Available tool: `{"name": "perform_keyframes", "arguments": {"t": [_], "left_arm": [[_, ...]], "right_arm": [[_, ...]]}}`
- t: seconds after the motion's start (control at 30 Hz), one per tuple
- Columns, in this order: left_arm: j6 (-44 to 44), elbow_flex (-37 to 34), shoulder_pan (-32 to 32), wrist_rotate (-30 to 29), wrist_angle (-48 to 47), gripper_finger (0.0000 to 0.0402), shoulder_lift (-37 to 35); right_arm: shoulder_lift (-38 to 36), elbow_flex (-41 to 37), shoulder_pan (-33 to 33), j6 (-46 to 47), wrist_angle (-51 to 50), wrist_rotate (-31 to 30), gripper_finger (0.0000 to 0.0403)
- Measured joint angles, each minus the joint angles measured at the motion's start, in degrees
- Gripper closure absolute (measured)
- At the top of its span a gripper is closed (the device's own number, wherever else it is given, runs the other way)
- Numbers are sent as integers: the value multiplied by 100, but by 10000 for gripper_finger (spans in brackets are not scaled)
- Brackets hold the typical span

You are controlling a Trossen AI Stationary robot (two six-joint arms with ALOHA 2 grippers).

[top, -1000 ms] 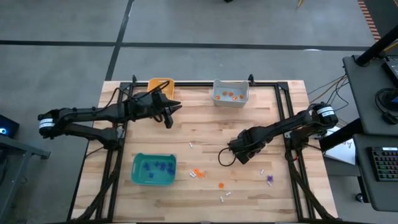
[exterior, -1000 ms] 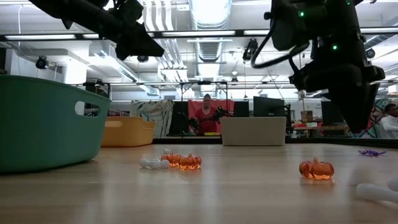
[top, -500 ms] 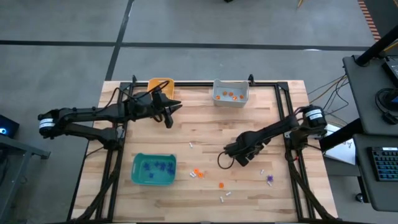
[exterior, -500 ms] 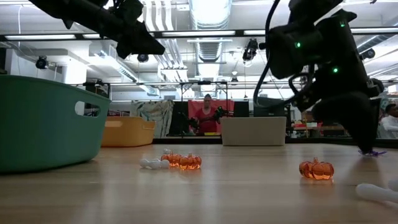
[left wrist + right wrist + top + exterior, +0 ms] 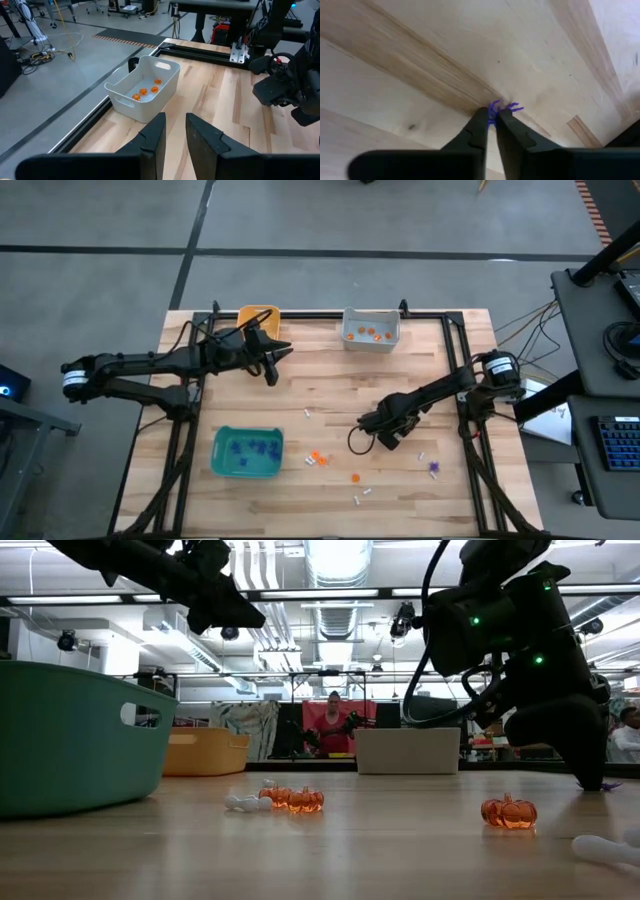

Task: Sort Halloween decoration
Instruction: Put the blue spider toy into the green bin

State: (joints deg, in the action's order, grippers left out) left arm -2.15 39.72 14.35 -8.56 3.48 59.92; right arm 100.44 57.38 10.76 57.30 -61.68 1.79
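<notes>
Right wrist view: the right fingers (image 5: pixel 492 122) are pinched together on a purple spiky trinket (image 5: pixel 501 108) lying on the counter (image 5: pixel 420 60), tips touching the wood. The left fingers (image 5: pixel 174 135) hang slightly apart and empty above the counter near the grey bin (image 5: pixel 371 330), which holds several orange pumpkins. The teal bin (image 5: pixel 247 453) already holds a cluster of purple pieces. Loose pieces remain: orange pumpkins (image 5: pixel 318 457), white bits (image 5: pixel 362 495) and another purple trinket (image 5: pixel 434 468). By my reckoning the sorting is partway done, with the white pieces not yet dealt with.
</notes>
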Motion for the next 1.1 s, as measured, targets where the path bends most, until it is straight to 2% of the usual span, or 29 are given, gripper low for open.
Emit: {"name": "perform_keyframes", "arguments": {"t": [0.07,0.27,0.5,0.63,0.93,1.1], "left_arm": [[-2,0,0,0,0,345,0],[-3,0,-3,4,25,345,0],[-105,0,-4,9,42,345,0],[-179,0,-26,11,49,345,0],[-242,-2,-297,33,86,345,2],[-245,-7,-460,33,90,345,2]], "right_arm": [[-31,-3,0,-19,8,1,388],[-228,-37,0,-321,-53,-45,394],[-942,-36,-2,-706,128,-156,394],[-1505,-93,-2,-792,566,-461,394],[-2834,-856,-30,-1381,2616,-1168,394],[-3099,-1163,-30,-755,2687,-1245,394]]}}
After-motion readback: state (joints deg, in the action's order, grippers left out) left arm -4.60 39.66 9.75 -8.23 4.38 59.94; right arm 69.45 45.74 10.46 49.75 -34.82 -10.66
